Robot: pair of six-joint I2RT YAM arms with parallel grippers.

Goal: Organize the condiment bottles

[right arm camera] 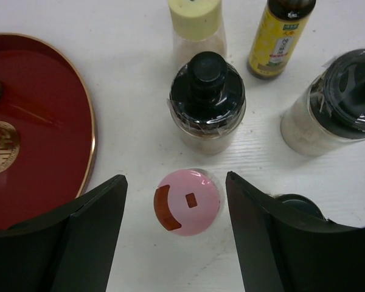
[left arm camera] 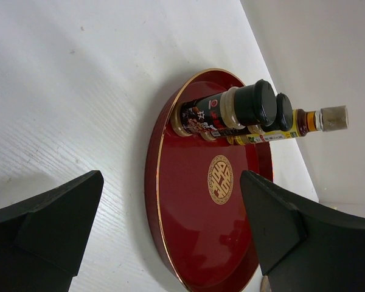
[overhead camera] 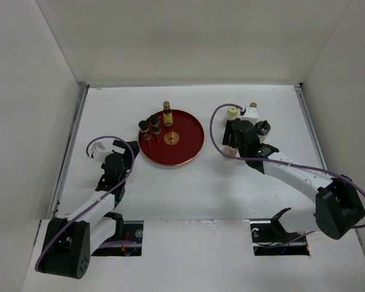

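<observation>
Three condiment bottles stand at the far left of the round red tray (overhead camera: 188,145): an amber one with a gold cap (overhead camera: 167,113) and two dark-capped jars (overhead camera: 145,128) (overhead camera: 154,123). The rest stand on the table to the right of the tray. In the right wrist view my right gripper (right arm camera: 176,177) is open and straddles the pink-capped bottle (right arm camera: 187,202) from above, with a gap on each side. Beyond it stand a black-capped jar (right arm camera: 207,97), a cream-capped bottle (right arm camera: 194,18), a yellow-labelled bottle (right arm camera: 278,36) and a wide black-lidded jar (right arm camera: 340,103). My left gripper (left arm camera: 171,175) is open and empty, facing the tray (left arm camera: 194,231).
A dark cap (right arm camera: 299,204) shows partly behind my right finger. The tray's gold rim (right arm camera: 90,140) lies close to the left of my right gripper. White walls close in the table at the back and on both sides.
</observation>
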